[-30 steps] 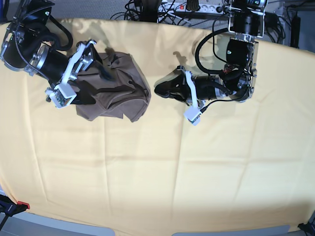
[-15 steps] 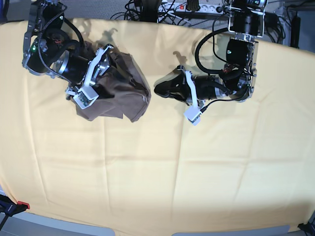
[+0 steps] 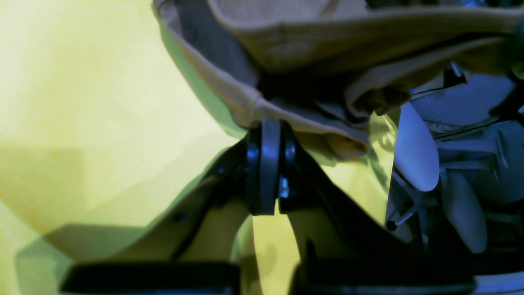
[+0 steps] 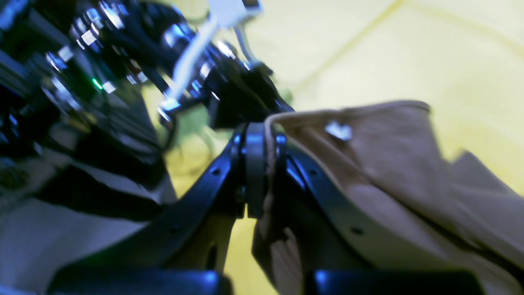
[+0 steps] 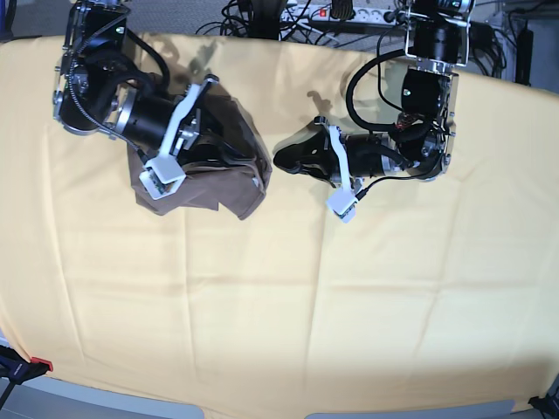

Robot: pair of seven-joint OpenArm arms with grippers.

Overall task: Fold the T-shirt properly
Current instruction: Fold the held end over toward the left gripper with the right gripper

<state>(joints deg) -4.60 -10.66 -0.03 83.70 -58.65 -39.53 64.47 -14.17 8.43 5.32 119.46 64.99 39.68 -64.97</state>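
Fabric dominates what we see: a soft taupe T-shirt lies bunched in a lumpy heap on the far left part of a smooth pale yellow cloth that covers the whole table and shows long pressed creases. In the right wrist view we see the shirt's ribbed hem and a small white label, with the black jaws of our right gripper clamped together on a fold of that matte cotton. Our left gripper hangs over the yellow cloth just right of the shirt, its hard glossy black fingers pressed together with nothing between them, their tips just touching the shirt's drooping stitched edge.
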